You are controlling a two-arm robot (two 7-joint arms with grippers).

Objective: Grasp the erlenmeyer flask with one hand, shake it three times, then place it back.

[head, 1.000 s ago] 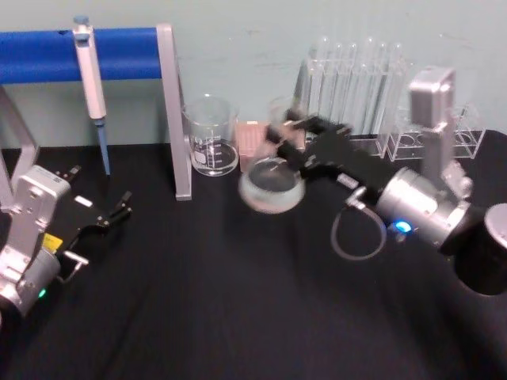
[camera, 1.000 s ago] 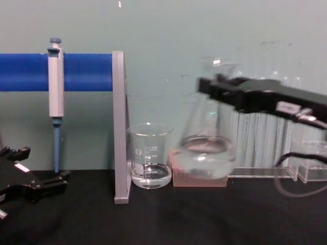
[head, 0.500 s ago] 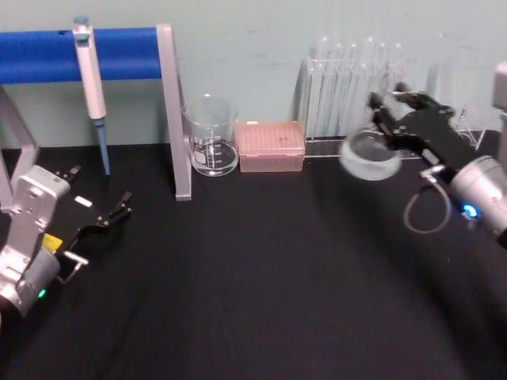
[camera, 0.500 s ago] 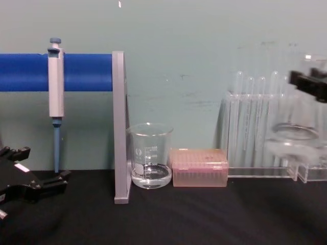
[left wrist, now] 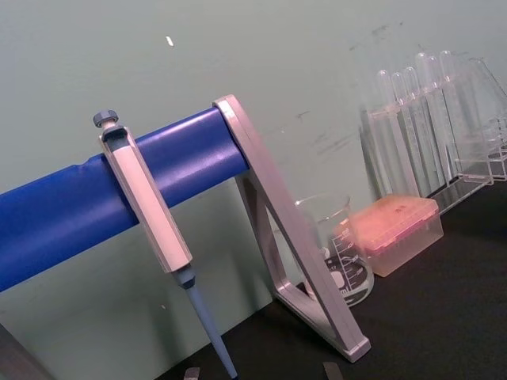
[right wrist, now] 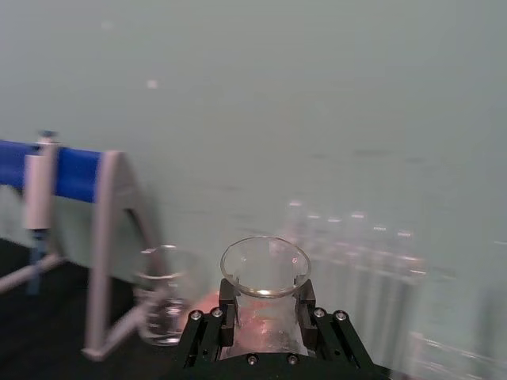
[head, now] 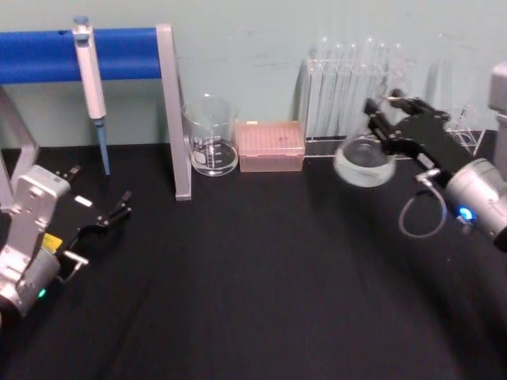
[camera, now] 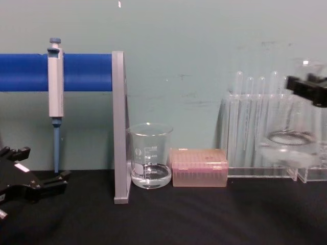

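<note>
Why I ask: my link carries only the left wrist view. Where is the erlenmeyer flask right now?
Observer: The right gripper is shut on the erlenmeyer flask, at its neck.
Operator: Is it standing on the table?
Observer: No. In the chest view its base hangs above the black table, in front of the test tubes.
Operator: And the other arm?
Observer: The left gripper sits low at the table's left side, away from the glassware.

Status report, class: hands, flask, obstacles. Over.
Right hand shut on erlenmeyer flask, held above table. Left hand parked, open. Test tubes stand close behind.
</note>
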